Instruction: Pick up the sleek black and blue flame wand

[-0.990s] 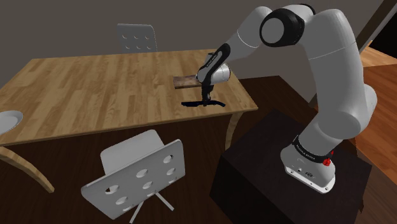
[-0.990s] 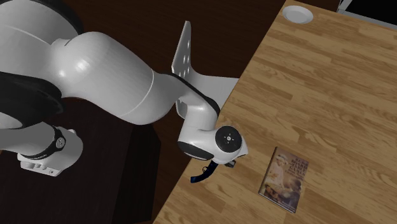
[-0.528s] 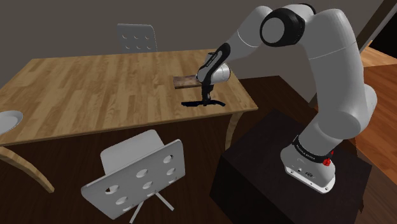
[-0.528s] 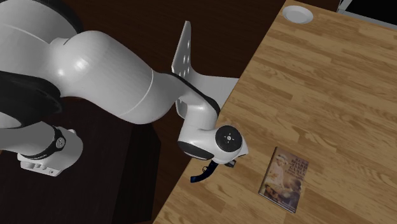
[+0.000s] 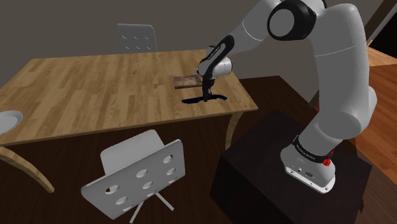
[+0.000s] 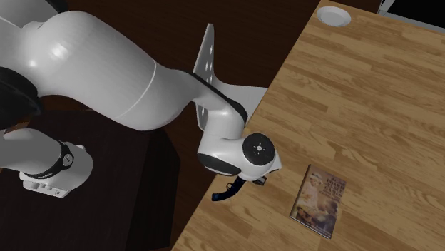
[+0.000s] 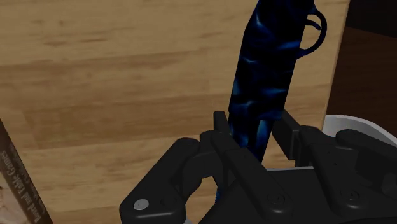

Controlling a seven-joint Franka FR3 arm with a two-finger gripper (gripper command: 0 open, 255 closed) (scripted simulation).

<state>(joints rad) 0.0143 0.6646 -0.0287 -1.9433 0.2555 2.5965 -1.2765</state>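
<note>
Gripper [image 7: 253, 130] is pinching the black and blue flame wand [image 7: 267, 70] around its middle, a finger tight on each side. Wand sits roughly level over the wooden table [image 5: 95, 89] near its corner, book [image 5: 186, 81] just behind. White plate [image 5: 7, 121] way off at the far end.

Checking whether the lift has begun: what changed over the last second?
The arm rose, and the gripper, shut on the flame wand, carried it slightly upward from the table. The grip itself looks unchanged. The book and plate stayed where they were.
</note>
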